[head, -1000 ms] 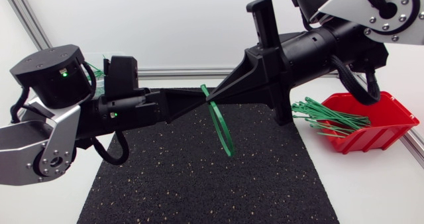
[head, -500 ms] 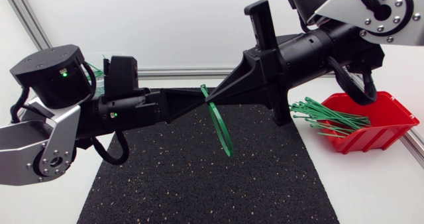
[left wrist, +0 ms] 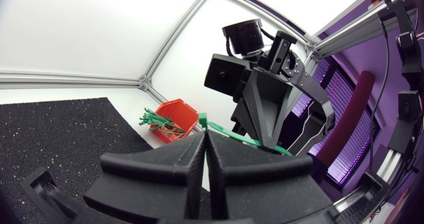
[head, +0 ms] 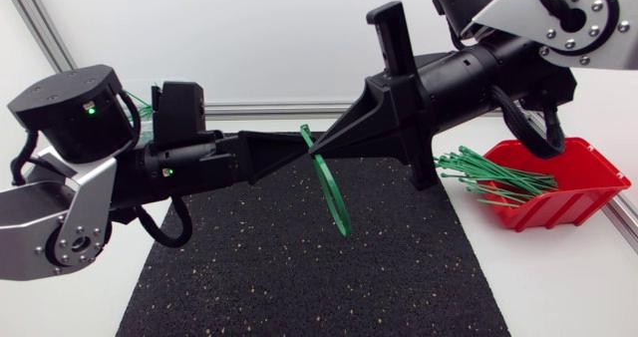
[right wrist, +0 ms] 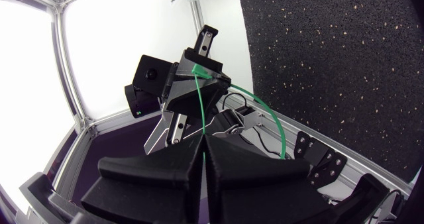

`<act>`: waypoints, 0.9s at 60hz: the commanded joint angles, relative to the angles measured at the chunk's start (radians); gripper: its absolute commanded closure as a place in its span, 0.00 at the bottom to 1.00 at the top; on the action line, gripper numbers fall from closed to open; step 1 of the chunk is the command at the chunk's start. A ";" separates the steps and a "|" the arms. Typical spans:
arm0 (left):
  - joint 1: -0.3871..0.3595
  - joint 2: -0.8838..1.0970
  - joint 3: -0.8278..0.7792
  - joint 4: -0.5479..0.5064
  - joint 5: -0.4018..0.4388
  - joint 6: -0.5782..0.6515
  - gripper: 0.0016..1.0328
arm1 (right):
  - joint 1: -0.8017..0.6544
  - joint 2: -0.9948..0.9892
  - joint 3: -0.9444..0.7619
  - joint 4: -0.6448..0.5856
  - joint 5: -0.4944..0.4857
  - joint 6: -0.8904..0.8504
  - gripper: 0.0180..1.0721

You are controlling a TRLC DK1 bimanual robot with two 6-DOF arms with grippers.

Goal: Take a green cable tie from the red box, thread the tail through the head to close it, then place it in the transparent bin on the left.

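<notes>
Above the black mat (head: 299,267) my two grippers meet tip to tip. The left gripper (head: 302,146) is shut on a green cable tie (head: 337,197) at its head end. The right gripper (head: 324,149) is shut on the tie's strand right beside it. The tie hangs below them as a closed-looking loop. In the left wrist view the head pokes out past my shut left gripper (left wrist: 204,136). In the right wrist view the green strand (right wrist: 200,105) runs from my shut right gripper (right wrist: 202,139) to the left one. The red box (head: 573,192) sits at the right.
Several loose green ties (head: 488,172) stick out of the red box toward the mat. The transparent bin (head: 148,100) is barely visible behind my left arm at the back left. A metal frame rail (head: 259,108) runs along the table's back edge.
The left arm's wrist housing has shifted slightly left and up. Both grippers stay shut on the tie, and the loop hangs in almost the same place.
</notes>
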 commanded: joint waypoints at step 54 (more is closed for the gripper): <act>-0.002 -0.015 -0.016 0.013 -0.013 0.010 0.97 | -0.013 0.006 -0.037 0.013 -0.001 0.042 0.95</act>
